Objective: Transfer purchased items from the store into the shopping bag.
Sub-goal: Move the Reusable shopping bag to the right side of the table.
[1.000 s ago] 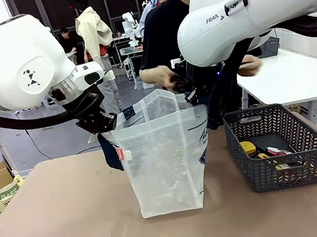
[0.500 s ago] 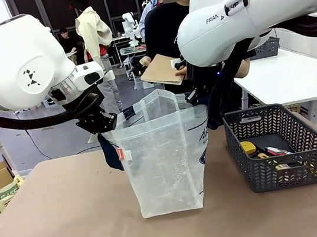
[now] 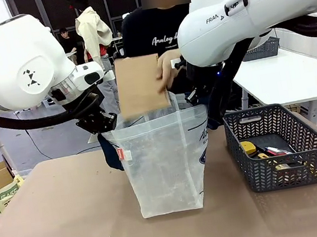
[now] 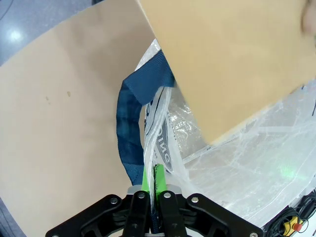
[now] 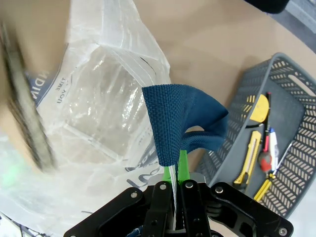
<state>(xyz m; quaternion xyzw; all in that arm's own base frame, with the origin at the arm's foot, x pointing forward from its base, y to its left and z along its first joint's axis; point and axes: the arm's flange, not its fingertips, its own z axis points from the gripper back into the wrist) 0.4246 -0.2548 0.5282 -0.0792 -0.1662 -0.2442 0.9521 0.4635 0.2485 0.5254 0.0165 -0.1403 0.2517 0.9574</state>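
Left end effector (image 4: 152,174): clamped shut on one rim of the translucent clear plastic shopping bag with navy strap handles (image 3: 164,165).
Right end effector (image 5: 177,165): closed on the opposite rim, beside a handle, so the bag is held open on the table (image 3: 61,228).
Under way: a flat brown card-like item (image 3: 140,85) is held at the bag's mouth by a person's hand (image 3: 166,72).
Left to do: small hand tools (image 3: 248,148) are seen lying in the dark grey lattice plastic basket (image 3: 274,175), just right of the bag.

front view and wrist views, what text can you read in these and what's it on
"FRAN", the rest unclear: right arm
"Analog", in script, the rest hidden: shirt
"TIME", mirrored through the plastic: bag
Too small, blurred or cut off to read: the bag's other lettering, its red tag, the print on the box
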